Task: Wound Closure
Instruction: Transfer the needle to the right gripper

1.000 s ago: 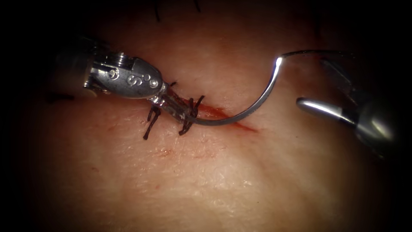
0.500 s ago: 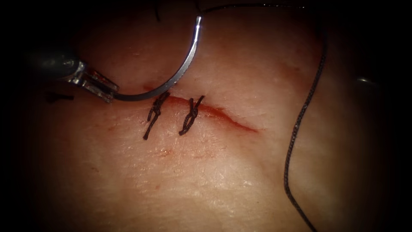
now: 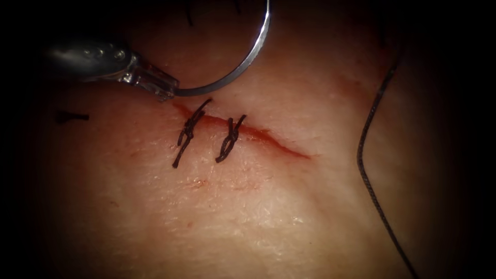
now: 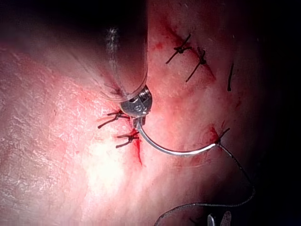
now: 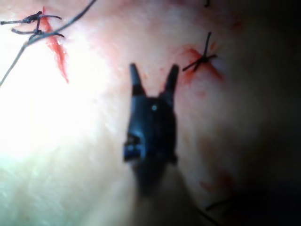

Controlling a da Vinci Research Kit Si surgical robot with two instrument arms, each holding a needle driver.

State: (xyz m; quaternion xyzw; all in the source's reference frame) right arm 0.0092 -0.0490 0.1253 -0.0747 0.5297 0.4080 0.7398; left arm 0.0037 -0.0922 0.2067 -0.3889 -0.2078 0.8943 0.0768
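The near part of the tissue [image 3: 248, 222] is bare, pale and faintly speckled, fading into darkness toward its edges. Farther up runs the cut [image 3: 268, 138], a red line slanting from upper left to lower right, with red fluid [image 3: 258, 133] along it. Two knotted stitches [image 3: 188, 132] cross its left half, their cut ends pointing toward the near edge; the right half lies open. A short loose thread end [image 3: 71, 117] lies well to the left of the cut, hard to make out in the shadow.

To the right of the cut the thread [image 3: 369, 155] trails from the near edge up toward the far right, where it vanishes in the dark; its join to the needle is cut off in the endoscope view, though the left wrist view shows it [image 4: 235, 162] running off the needle's end.

Just beyond the left end of the cut, the left tool [image 3: 164, 92] clamps the needle [image 3: 243, 64] at one end of its curve. The needle is out of the tissue, arcing up and to the right, its other end cut off at the far edge. Small markings on the tool's body cannot be read.

In the right wrist view the right tool [image 5: 154, 77] hovers over the tissue with its jaws spread apart, holding nothing.
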